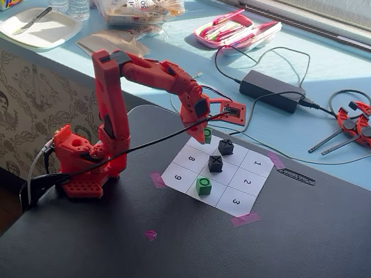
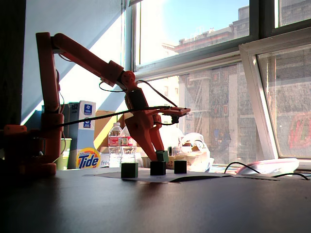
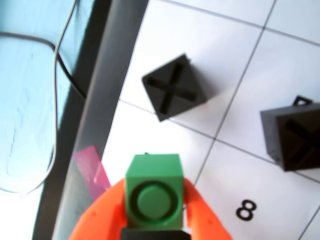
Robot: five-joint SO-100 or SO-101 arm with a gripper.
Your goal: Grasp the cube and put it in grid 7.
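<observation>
— Where the dark tabletop [image 1: 306,271] runs under the window, what sits on it, biggest first?

— A matte, nearly black surface carries the red plastic arm [image 1: 105,133], bolted together from blocky printed segments near the table's left edge in a fixed view. Beside it lies the white paper sheet [image 1: 242,204], a flat 3x3 grid with thin black lines and printed numbers, taped down with pink strips near the table's far edge.

— And the gripper?

— The gripper [image 3: 152,200] has two smooth orange fingers [image 3: 205,215] pressed against opposite sides of the cube [image 3: 153,192], so it is clamped on it. In the wrist view the cube hangs over the sheet's corner cell next to the printed 8, at the sheet's far-left corner by the table edge; grid 7 [image 1: 197,143] is mostly hidden beneath it in a fixed view. Whether the cube touches the paper cannot be told.

— How does the cube look?

— Bright green, sharp-edged, matte plastic, with a dark sunken ring in its top face.

— Anything else on the sheet?

— Two black cubes [image 3: 174,87] with X marks cut into their tops, and a second green cube [image 1: 203,185] at the sheet's near edge.
</observation>
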